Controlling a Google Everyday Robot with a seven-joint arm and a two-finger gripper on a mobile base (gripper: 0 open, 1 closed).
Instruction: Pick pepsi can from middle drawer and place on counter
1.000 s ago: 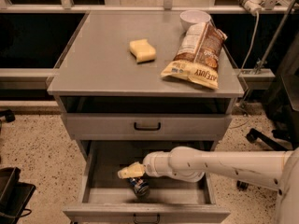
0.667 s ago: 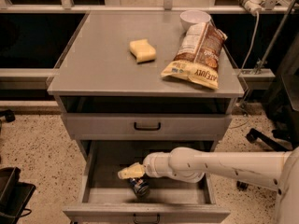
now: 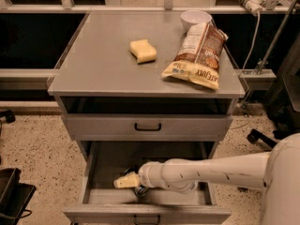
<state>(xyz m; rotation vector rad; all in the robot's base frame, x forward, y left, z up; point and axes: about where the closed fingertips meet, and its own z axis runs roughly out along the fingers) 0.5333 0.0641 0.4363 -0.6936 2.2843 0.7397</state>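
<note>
The middle drawer point(image 3: 98, 197) is pulled out below the closed top drawer point(image 3: 147, 126). My white arm reaches into it from the right. My gripper point(image 3: 127, 181), cream-coloured at its end, sits low inside the drawer at its front left. The pepsi can point(image 3: 139, 191) shows only as a small dark shape right under and behind the gripper, touching or nearly touching it. The grey counter point(image 3: 93, 64) is the cabinet's top.
On the counter lie a yellow sponge point(image 3: 143, 50), a brown-and-yellow snack bag point(image 3: 199, 55) and a white bowl point(image 3: 196, 18) behind the bag. A black bin point(image 3: 11, 191) stands on the floor at the left. Cables and a chair base are at the right.
My gripper and forearm have moved slightly lower and toward the drawer's front, down onto the can. Nothing on the counter has moved.
</note>
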